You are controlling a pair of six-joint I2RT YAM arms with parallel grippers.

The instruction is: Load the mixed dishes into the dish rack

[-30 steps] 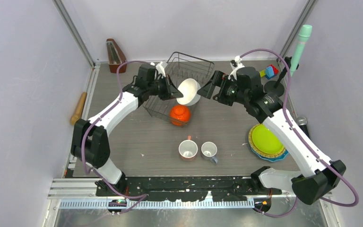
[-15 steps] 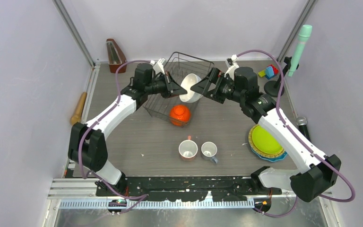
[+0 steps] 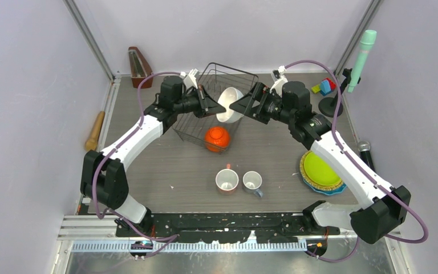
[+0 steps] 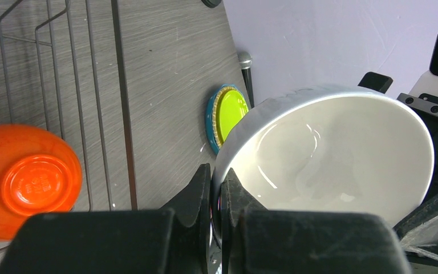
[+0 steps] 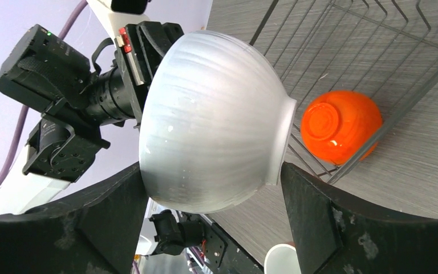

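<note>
My left gripper is shut on the rim of the white bowl and holds it tilted in the air over the near right part of the black wire dish rack. In the left wrist view the jaws pinch the bowl's rim. My right gripper is open, its fingers either side of the bowl without touching it. The orange bowl lies upside down at the rack's near edge. The pink mug and grey mug stand in front. The plates are stacked at the right.
A wooden metronome stands at the back left and a wooden roller lies off the left edge. Toy blocks, a green microphone on a stand and a black microphone are at the right.
The left gripper has carried the white bowl slightly farther back over the rack. The right gripper has moved left, so its open fingers now flank the bowl.
</note>
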